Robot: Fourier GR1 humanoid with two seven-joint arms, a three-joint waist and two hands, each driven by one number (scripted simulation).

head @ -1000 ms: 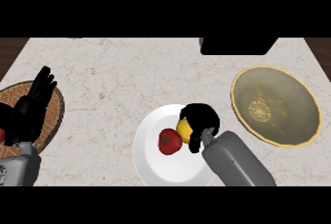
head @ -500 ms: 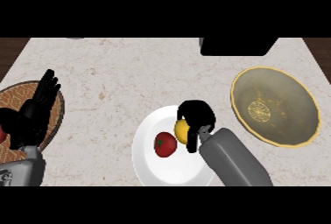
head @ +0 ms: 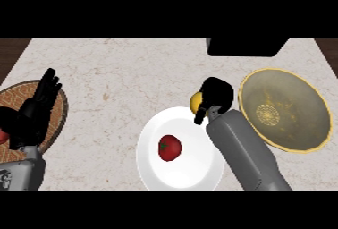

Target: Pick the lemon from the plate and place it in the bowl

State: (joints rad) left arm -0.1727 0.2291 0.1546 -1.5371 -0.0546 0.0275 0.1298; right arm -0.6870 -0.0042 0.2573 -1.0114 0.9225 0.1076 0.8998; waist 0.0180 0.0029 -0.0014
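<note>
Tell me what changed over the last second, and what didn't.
The right hand, curled round the lemon, has carried it from the middle of the plate to its far rim, nearer the bowl. The red fruit, plate, bowl and the open left hand at the view's left stayed put.

You've got a pale marbled counter [head: 119,76] filling nearly the whole view, evenly lit. A black block [head: 247,47] sits at its far edge, right of centre, and a round brown woven mat [head: 56,123] at the left edge. Dark brown strips [head: 10,51] show past both far corners.
</note>
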